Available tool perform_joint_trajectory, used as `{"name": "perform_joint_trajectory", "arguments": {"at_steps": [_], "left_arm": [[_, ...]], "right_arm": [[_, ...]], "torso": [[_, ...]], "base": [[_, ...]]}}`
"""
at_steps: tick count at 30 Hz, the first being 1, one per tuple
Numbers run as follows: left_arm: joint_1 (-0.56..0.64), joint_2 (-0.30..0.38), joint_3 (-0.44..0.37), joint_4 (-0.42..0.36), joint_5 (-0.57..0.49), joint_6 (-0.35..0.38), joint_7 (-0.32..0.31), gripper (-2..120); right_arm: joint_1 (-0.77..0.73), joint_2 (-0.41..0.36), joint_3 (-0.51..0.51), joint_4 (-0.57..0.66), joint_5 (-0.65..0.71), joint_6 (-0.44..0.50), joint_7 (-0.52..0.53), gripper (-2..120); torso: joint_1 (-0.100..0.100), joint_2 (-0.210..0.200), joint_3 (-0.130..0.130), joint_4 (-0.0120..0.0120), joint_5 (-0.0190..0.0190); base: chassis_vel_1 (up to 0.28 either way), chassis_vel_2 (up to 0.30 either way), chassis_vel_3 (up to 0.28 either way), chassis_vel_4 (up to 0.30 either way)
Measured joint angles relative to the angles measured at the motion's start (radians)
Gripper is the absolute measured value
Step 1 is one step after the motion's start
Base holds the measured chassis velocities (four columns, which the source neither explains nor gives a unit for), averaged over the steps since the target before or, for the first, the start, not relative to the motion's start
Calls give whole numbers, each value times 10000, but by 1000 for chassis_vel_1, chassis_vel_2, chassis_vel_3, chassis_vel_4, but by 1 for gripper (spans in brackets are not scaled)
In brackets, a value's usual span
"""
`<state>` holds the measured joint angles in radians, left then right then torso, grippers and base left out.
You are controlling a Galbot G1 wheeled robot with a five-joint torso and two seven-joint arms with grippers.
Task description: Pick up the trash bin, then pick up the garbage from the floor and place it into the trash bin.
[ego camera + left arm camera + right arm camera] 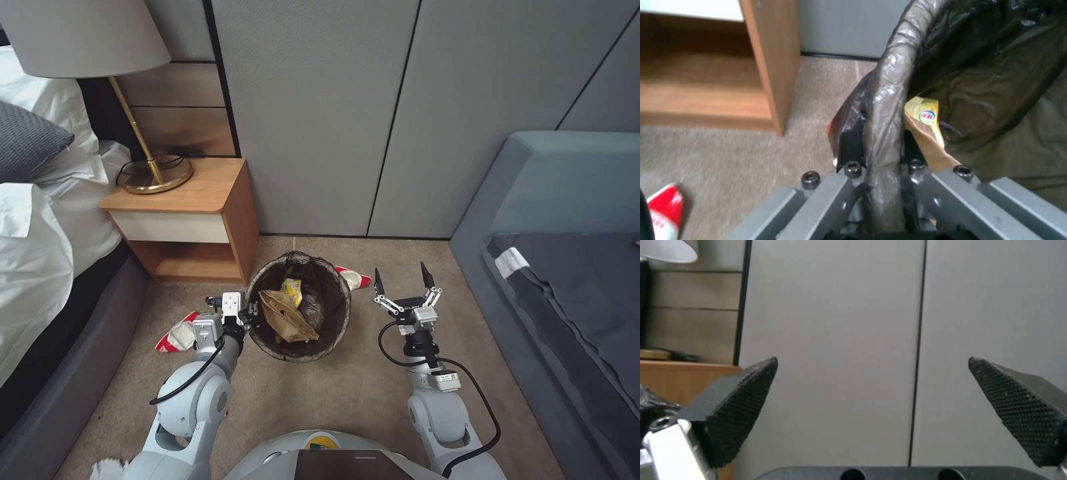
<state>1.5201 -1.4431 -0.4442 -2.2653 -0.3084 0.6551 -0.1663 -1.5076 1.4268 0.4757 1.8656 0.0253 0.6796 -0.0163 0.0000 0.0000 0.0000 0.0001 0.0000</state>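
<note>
The trash bin (331,331), lined with a dark bag, is held up off the carpet in front of me. Inside lie a brown paper bag (285,317), a yellow wrapper (291,289) and a foil piece. My left gripper (249,313) is shut on the bin's left rim (889,96), one finger outside and one inside, beside the yellow wrapper (922,111). My right gripper (402,280) hovers open and empty just right of the bin, its fingertips (740,410) facing the wall. One red-and-white wrapper (177,335) lies on the floor left of my left wrist, another (354,277) behind the bin.
A wooden nightstand (193,220) with a brass lamp (150,170) stands behind and left of the bin. A bed (40,220) runs along the left, a grey-blue upholstered bench (560,253) along the right. Grey wall panels close the back. Bare carpet (360,393) lies between my arms.
</note>
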Motion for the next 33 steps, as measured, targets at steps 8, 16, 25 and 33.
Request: {"name": "perform_joint_trajectory", "arguments": {"at_steps": [8, 16, 25, 33], "left_arm": [[-24, -9, -1, 9, -1, -22, 10, 0], [-24, -21, 11, -20, -9, -22, 21, 0], [-25, -28, 11, -22, -10, -22, 24, 0], [-15, 7, 0, -96, 36, -112, 25, 0]], "right_arm": [[160, 28, 35, -163, -558, 588, -198, 100], [203, -7, 39, -201, -757, 609, -233, 100], [231, -62, 37, -196, -754, 502, -284, 100], [564, -813, 209, -211, -128, -199, -1752, 100]], "torso": [[2, -1, 2, 0, 0], [0, 0, -1, -2, 0], [0, 0, -1, -1, 0], [0, 0, 0, -2, 1]], "base": [[-132, 145, 143, -137], [-4, 7, 1, -3], [0, 0, 0, 0], [0, 0, 0, 0]]}}
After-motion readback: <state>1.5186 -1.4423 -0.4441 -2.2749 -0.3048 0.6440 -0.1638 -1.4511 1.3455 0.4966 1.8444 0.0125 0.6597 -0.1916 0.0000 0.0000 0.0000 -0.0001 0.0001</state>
